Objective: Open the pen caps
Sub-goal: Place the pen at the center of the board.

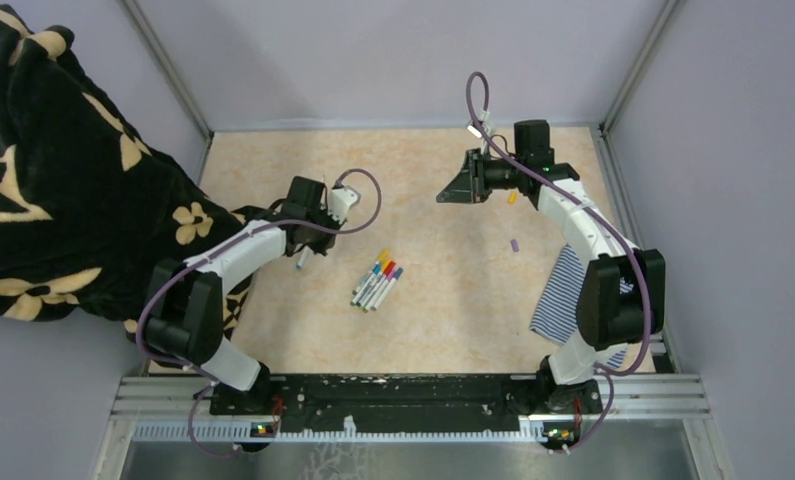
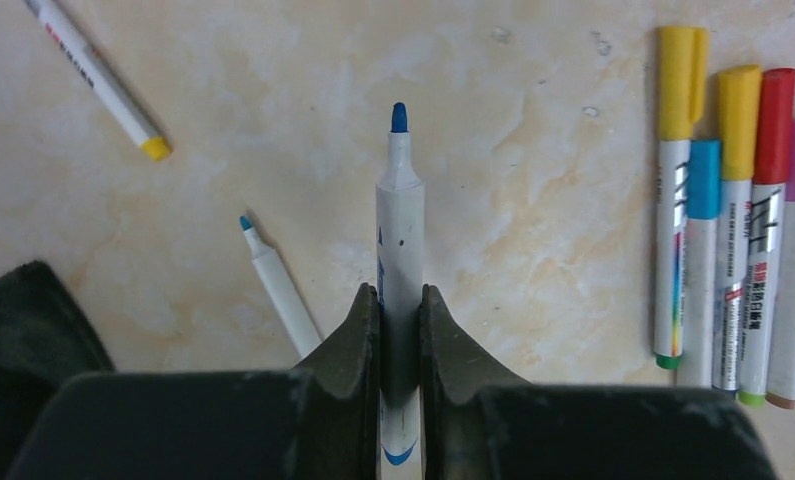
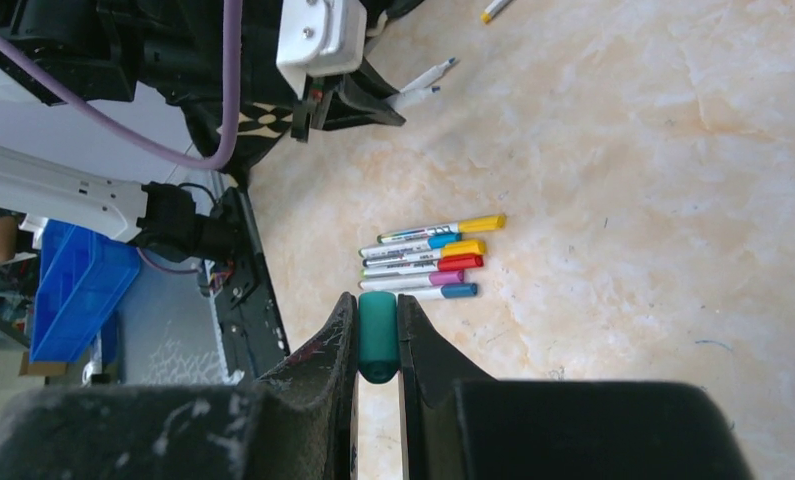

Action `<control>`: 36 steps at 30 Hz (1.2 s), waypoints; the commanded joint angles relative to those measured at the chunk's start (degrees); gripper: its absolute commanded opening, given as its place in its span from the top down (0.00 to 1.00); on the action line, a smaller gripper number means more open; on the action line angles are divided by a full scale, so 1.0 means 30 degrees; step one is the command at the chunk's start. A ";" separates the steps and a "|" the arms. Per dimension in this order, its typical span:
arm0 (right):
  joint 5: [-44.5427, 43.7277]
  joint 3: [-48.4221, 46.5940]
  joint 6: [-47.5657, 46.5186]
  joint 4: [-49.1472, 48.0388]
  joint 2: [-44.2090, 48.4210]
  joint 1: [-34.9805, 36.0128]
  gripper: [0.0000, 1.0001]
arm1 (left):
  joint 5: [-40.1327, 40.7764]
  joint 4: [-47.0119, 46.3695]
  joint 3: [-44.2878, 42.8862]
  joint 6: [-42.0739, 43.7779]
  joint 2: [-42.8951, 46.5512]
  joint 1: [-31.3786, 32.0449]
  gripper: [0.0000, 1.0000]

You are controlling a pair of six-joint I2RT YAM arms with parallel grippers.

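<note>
Right claw (image 3: 377, 302) is closed on a teal cap (image 3: 378, 345), which is seated between the fingers. Beyond it, six capped pens (image 3: 423, 258) lie side by side on the desk (image 3: 653, 200), caps to the right. In the upper frame is the left claw (image 3: 373, 100), with two uncapped pens (image 3: 428, 75) at its tip; which one is gripped cannot be told. A blue bin (image 3: 73, 290) sits beyond the desk edge.

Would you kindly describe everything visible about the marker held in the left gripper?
The marker is a slim white plastic-looking barrel with blue print and a blue rear band. Its cap is off, baring a blue tip on a tapered neck. The left gripper is shut on its rear half, the tip pointing straight out ahead.
</note>
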State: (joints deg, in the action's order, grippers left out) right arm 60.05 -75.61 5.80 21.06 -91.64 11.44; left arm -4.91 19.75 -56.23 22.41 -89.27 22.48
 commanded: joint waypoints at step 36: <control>-0.0257 0.0332 0.0263 -0.1450 0.0662 0.0076 1.00 | -0.2229 0.1424 -0.0243 -0.3029 -0.2774 -0.5529 0.97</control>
State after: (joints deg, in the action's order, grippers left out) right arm 59.00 -74.50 6.66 19.22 -91.64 11.44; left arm -10.26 23.38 -56.23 14.09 -96.14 6.22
